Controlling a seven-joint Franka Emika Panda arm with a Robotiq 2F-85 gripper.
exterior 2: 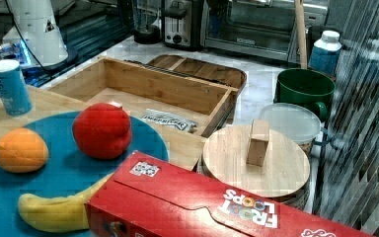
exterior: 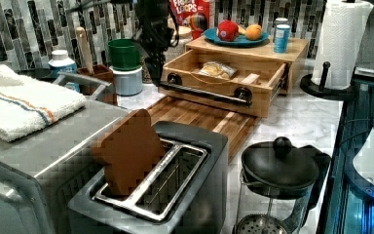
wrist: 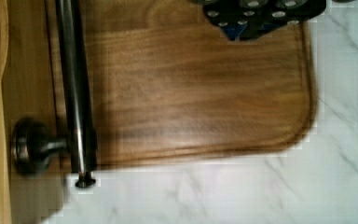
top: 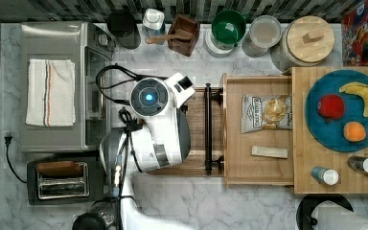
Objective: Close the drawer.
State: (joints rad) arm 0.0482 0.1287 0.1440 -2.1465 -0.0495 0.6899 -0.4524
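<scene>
The drawer (top: pixel 258 139) stands pulled out from under the light wood top, over the dark cutting board (top: pixel 194 134). A chip bag (top: pixel 267 112) and a small wood block (top: pixel 269 152) lie inside it. Its black bar handle (top: pixel 208 128) faces my arm, whose wrist (top: pixel 148 97) hovers above the board just to the top view's left of the handle. In the left view my gripper (exterior: pixel 155 68) hangs dark beside the handle's far end (exterior: pixel 174 79), apart from it. The wrist view has the handle (wrist: pixel 74 93), the board (wrist: pixel 191 93) and part of the gripper (wrist: pixel 256 11).
A blue plate (top: pixel 316 127) with fruit and two small bottles sit on the wood top. Jars, a green cup (top: pixel 228 26) and a cereal box line the back wall. A toaster oven (top: pixel 52 86), a toaster (top: pixel 62 179), a French press (exterior: pixel 277 168) and a paper towel roll (exterior: pixel 343 41) stand around.
</scene>
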